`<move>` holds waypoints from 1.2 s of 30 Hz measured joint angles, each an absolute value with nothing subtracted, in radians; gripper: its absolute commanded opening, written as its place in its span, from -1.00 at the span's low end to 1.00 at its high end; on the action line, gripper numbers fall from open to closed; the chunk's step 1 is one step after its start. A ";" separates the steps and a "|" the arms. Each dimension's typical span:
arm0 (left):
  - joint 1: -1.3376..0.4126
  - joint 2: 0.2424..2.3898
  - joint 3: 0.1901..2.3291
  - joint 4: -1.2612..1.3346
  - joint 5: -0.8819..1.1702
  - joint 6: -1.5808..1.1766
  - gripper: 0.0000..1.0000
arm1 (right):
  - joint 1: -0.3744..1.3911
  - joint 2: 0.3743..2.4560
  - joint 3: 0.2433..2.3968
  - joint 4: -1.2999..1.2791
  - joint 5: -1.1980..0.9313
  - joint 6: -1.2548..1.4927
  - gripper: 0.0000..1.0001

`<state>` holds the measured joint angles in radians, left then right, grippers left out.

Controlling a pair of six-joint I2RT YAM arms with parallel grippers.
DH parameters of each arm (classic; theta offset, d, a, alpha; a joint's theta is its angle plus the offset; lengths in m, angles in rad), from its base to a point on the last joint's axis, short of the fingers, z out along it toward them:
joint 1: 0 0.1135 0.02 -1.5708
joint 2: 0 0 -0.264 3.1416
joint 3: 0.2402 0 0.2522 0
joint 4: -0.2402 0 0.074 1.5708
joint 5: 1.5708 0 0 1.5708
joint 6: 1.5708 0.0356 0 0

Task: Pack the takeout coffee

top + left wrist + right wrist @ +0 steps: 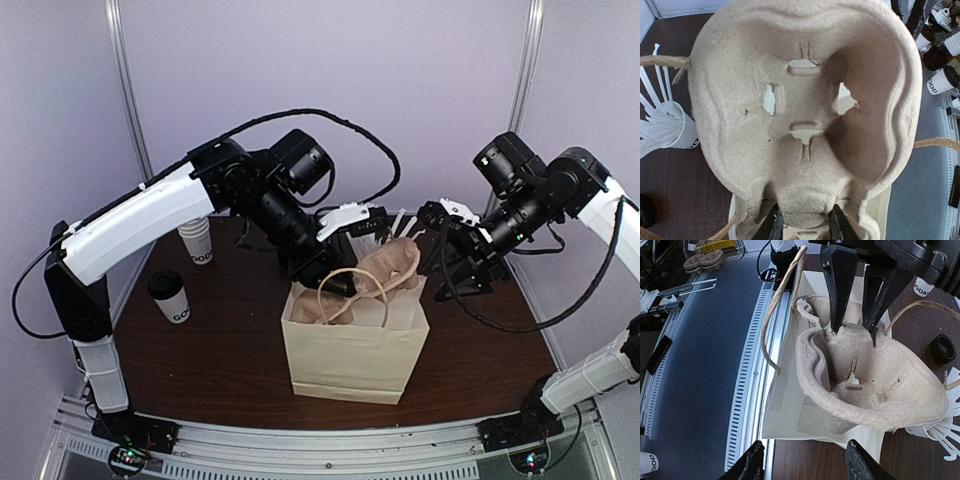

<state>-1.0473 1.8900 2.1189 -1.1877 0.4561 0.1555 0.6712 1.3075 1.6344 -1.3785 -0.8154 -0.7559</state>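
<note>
From my remote station, the left gripper (805, 224) is pinching the narrow middle bridge of a moulded pulp cup carrier (385, 265), one finger on each side of the bridge. The carrier hangs tilted over the mouth of the cream paper bag (355, 350). Its lower part is down between the bag's twine handles and its upper part sticks out above the rim. The wells facing the left wrist camera show only bare pulp and slit flaps. The carrier is the only thing I can make out in the bag.

The right gripper (807, 462) hovers just beside the bag on the right. Its jaws are spread, with nothing between them.

The takeout coffee (168, 295) stands upright on the brown table (230, 390), left of the bag and well apart from both grippers, black dome lid on. Behind it is a stack of lidless white cups (197, 240). Just behind the bag, a lidless cup holds white straws (680, 132).
</note>
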 measured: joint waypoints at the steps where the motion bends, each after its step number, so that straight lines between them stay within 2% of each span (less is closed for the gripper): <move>1: -1.047 1.888 2.114 -1.188 0.464 0.166 -0.69 | 0.673 1.308 1.633 -1.378 -0.815 -0.757 0.11; 8: -1.054 1.871 2.092 -1.200 0.461 0.239 -0.70 | 0.673 1.308 1.601 -1.372 -0.814 -0.764 0.11; 18: -1.113 1.866 2.041 -1.227 0.345 0.332 -0.72 | 0.642 1.304 1.553 -1.372 -0.812 -0.783 0.12; 36: -1.160 1.896 2.108 -1.284 0.200 0.361 -0.69 | 0.638 1.295 1.545 -1.349 -0.810 -0.752 0.16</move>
